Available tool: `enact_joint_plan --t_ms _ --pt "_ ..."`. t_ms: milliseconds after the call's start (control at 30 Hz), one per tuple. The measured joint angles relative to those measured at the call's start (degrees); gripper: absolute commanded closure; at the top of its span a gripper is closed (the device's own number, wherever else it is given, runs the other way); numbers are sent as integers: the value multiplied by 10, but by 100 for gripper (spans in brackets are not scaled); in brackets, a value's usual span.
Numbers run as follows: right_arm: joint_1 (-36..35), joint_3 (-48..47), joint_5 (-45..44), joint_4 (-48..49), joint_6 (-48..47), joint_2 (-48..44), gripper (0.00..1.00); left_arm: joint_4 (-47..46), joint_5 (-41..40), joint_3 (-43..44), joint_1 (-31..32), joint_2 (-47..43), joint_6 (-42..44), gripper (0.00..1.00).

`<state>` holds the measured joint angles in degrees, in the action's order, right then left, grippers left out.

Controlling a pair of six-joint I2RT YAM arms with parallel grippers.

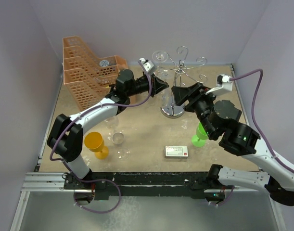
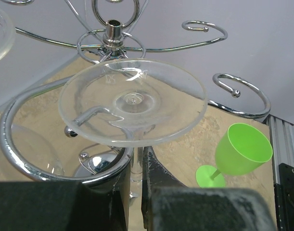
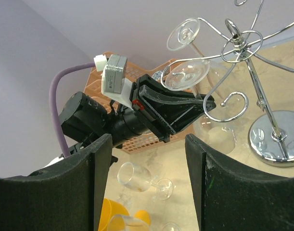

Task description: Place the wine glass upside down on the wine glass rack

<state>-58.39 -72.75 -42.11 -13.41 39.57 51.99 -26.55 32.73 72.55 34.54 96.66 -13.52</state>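
Observation:
My left gripper [image 1: 162, 86] is shut on the stem of a clear wine glass [image 2: 132, 101] and holds it upside down, foot up. The glass is at the chrome wine glass rack [image 1: 172, 109]. Its foot sits just above a curled rack arm [image 2: 12, 110], and the stem [image 2: 133, 161] stands by that arm's wire between my fingers. In the right wrist view the held glass [image 3: 186, 74] is left of the rack post [image 3: 255, 82]. My right gripper [image 3: 149, 178] is open and empty, right of the rack and facing the left gripper; it also shows in the top view [image 1: 183, 94].
Another clear glass [image 3: 183, 34] hangs on the rack. An orange lattice basket [image 1: 86, 72] stands at the back left. A green glass [image 1: 201, 134], a yellow glass [image 1: 96, 143], loose clear glasses [image 1: 119, 139] and a small white box [image 1: 176, 152] are on the table.

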Motion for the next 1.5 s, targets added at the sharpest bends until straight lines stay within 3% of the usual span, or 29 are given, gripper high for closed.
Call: enact_joint_plan --t_ms 1500 --pt "0 37 12 0 10 -4 36 -60 -207 -28 42 1 -18 100"
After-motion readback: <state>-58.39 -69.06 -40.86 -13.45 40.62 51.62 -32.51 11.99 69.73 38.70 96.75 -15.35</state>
